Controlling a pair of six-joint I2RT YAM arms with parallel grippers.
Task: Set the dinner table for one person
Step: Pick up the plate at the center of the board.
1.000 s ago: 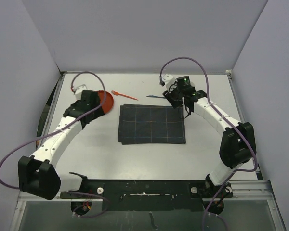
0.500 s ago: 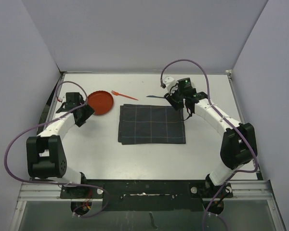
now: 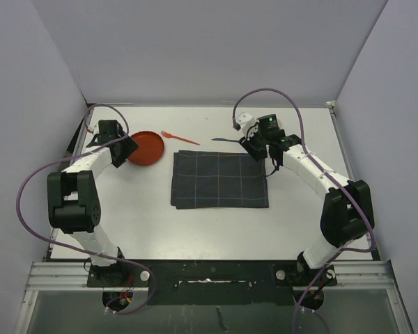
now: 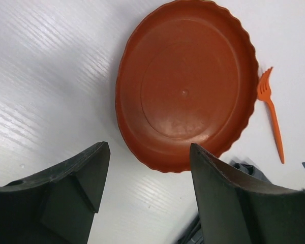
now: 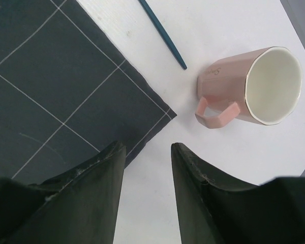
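A red scalloped plate (image 4: 185, 84) lies on the white dinner table (image 3: 195, 229) at the far left, also seen as the plate (image 3: 148, 148) from above. My left gripper (image 4: 150, 150) hangs open just short of its near rim, nothing between the fingers; from above the left gripper (image 3: 123, 153) is at the plate's left side. An orange fork (image 4: 272, 114) lies beyond the plate. My right gripper (image 5: 147, 147) is open and empty over the corner of the dark grid mat (image 5: 51, 86). A pink mug (image 5: 254, 86) stands upright nearby.
A thin blue utensil (image 5: 162, 33) lies on the table behind the mat (image 3: 219, 179), and the orange fork (image 3: 179, 137) lies between it and the plate. Grey walls close in the back and both sides. The mug is hidden under the right arm from above.
The left arm has folded back toward the left wall, uncovering the plate, with its gripper now at the plate's left rim. The right gripper has barely moved.
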